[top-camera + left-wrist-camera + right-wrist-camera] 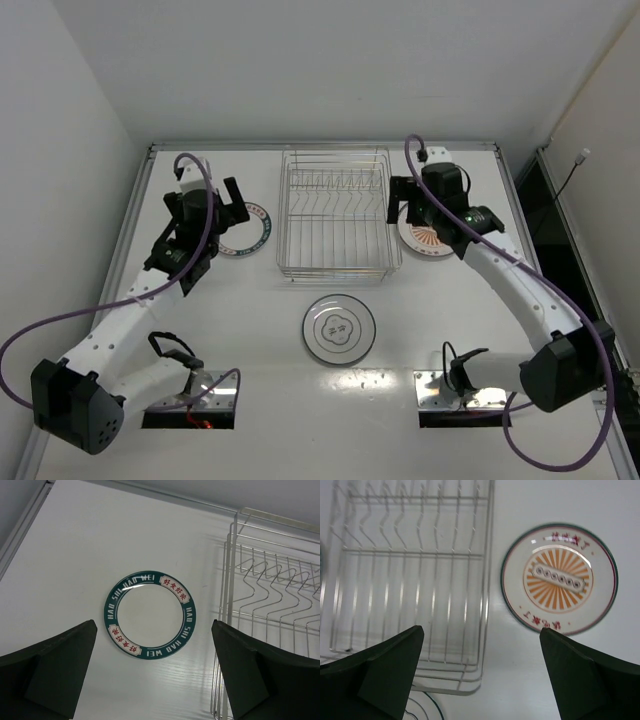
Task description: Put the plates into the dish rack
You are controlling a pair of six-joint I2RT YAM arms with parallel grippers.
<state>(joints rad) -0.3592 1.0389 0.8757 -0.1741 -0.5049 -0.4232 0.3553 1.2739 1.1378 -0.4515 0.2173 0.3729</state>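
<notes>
**Three plates flat on the surface, both grippers open**

The green-rimmed plate [150,614] reads "HAO SHI" and "HAO WEI" between red Chinese characters. It lies mid-frame, just beyond the wide-open left gripper [153,625]. The orange-rayed plate [559,577] lies upper right, beside the dish rack [415,554] and beyond the open, empty right gripper [481,629]. The grey-ringed plate [339,329] lies below the rack.

Shows a matte white table [250,320] across the middle and bottom of the top view. Stands boxed in by plain white walls: back wall [330,60] along the top, left wall [50,150] at the left edge, right wall [612,100] at upper right. Has a pale metal rail [230,146] along the far table edge. Opens into a dark gap [540,210] at the right, a thin cable [572,175] hanging above it. Looks evenly lit, with soft shadows only.
</notes>
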